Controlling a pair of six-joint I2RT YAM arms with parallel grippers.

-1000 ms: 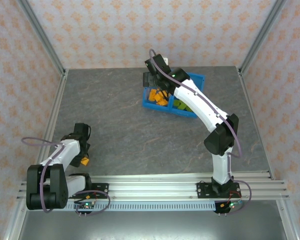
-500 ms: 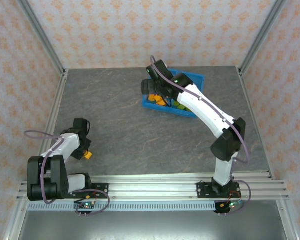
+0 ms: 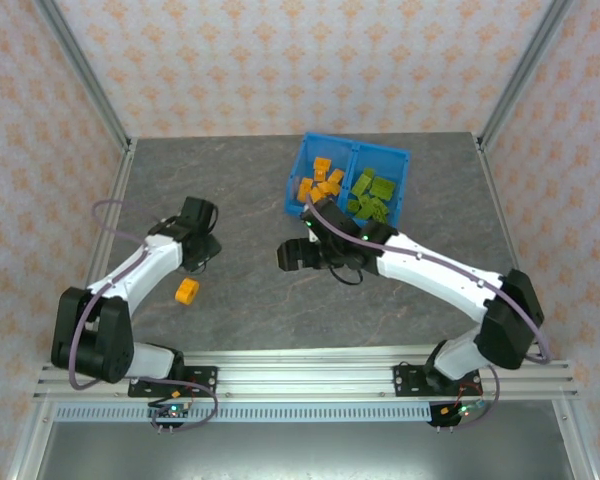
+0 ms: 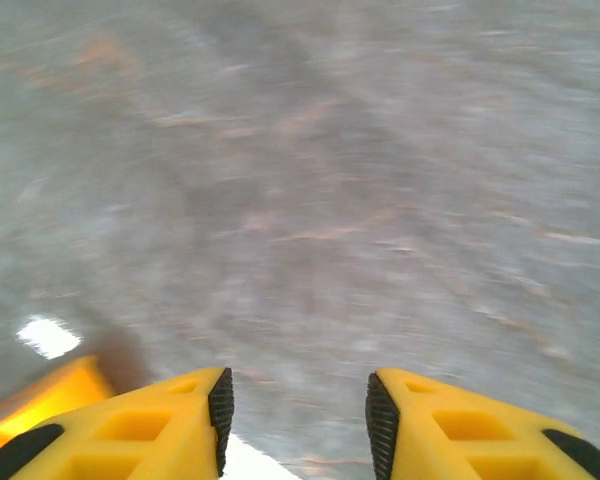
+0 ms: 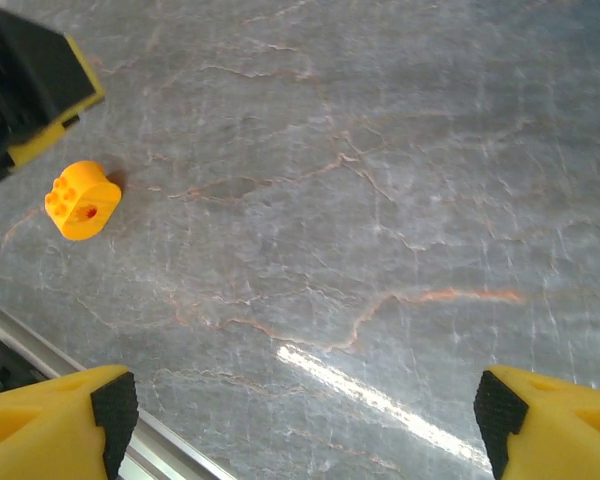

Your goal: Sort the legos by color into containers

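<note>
Sort nearly complete. The blue bin (image 3: 400, 172) at the table's 12 o'clock end holds orange bricks (image 3: 320, 183) in its left compartment and olive-green bricks (image 3: 372, 197) in its right. One stray orange lego (image 3: 187, 291) lies alone on the grey table (image 3: 250, 300), well apart from the bin. The left gripper (image 3: 202, 250) is near it, jaws moderately apart and empty in the left wrist view (image 4: 298, 410). That view is blurred. An orange-yellow patch at its 8 o'clock edge may be the lego, but I cannot tell. From above, the lego sits at about 7 o'clock from the left gripper, not between the fingers. The right gripper (image 3: 288, 257) has its jaws spread wide and holds nothing (image 5: 307, 410). Its camera shows the lego (image 5: 82, 200) at 10 o'clock, far outside the jaw gap, with the left gripper (image 5: 25, 80) just beyond. Risks, as judged:

1. Both arms point toward the same piece, so the fingers could collide if both go for it.
2. The lego seems to lie with its studs sideways, so an off-centre pinch could tip or flick it.
3. A nudge toward 6 o'clock could send it against the rail.
4. Releasing it over the green side would be a mis-sort.
</note>
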